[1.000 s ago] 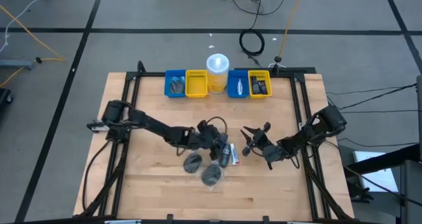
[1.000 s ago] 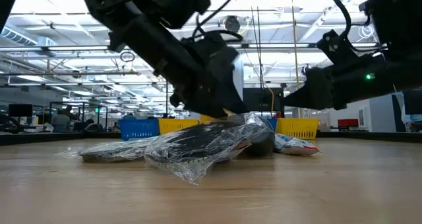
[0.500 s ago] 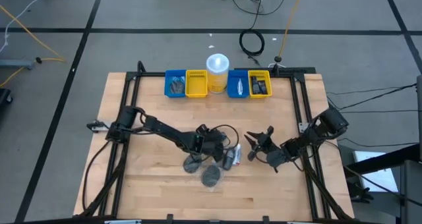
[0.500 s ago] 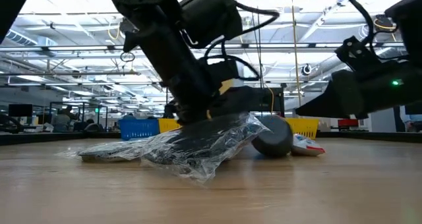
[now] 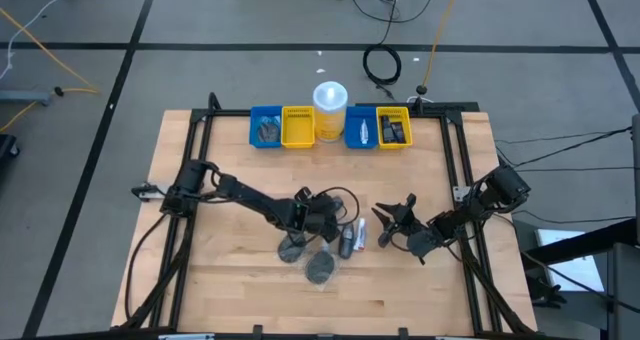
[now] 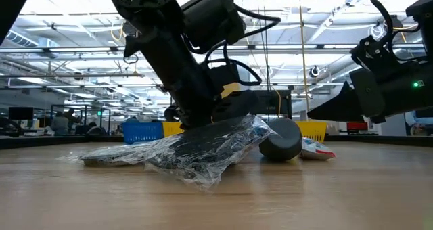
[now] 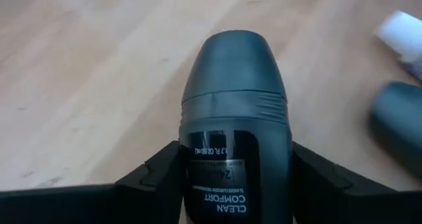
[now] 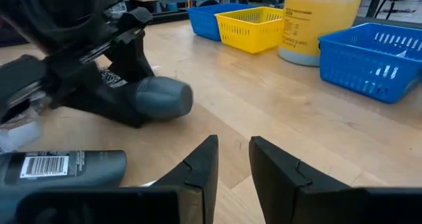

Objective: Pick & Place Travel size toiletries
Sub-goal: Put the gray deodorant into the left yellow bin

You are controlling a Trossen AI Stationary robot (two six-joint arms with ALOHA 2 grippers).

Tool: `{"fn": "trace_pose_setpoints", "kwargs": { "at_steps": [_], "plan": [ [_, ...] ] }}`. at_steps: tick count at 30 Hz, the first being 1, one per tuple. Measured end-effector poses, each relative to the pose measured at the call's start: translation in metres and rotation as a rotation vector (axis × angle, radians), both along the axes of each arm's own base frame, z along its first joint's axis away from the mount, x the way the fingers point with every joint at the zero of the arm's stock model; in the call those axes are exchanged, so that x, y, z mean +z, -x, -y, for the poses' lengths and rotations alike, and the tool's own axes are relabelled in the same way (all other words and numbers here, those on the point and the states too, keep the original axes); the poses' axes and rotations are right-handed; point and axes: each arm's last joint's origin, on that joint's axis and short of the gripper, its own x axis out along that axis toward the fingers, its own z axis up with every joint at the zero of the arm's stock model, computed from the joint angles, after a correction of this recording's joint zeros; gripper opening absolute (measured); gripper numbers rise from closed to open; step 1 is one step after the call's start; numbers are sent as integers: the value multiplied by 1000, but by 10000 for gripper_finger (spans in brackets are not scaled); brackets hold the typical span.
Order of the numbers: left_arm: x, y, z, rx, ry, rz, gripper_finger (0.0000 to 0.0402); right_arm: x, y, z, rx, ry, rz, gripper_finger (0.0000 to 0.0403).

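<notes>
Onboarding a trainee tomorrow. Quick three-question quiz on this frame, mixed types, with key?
1. True or false: the left end effector is closing on a dark bottle.
2. Multiple choice: the right end effector is a) gripping the tube, b) holding nothing, just right of the pile, c) over the bins.
3. Fill in: the yellow cup stands between a yellow bin and a ____ bin.

Key: 1 true; 2 b; 3 blue.
</notes>
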Motion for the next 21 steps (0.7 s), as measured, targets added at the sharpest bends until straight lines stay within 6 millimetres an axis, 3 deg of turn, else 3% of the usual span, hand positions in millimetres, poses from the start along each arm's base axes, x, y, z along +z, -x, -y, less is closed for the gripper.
{"fn": "trace_pose_setpoints", "kwargs": {
  "at_steps": [5, 9, 14, 19, 21],
  "plan": [
    [2, 5, -4, 88, -48, 0, 191, 0, 1, 2, -51, 32, 3, 77],
    [21, 17, -21, 165, -85, -53, 210, 1, 2, 4, -129, 74, 22, 77],
    [67, 32, -63, 243, -112, -56, 234, 1, 1, 10, -184, 82, 35, 77],
    [105, 49, -118, 326, -133, -24, 206, 1, 0, 12, -195, 65, 43, 77],
    [112, 55, -142, 361, -112, -19, 197, 1, 0, 12, -194, 66, 42, 77]
  ]
}}
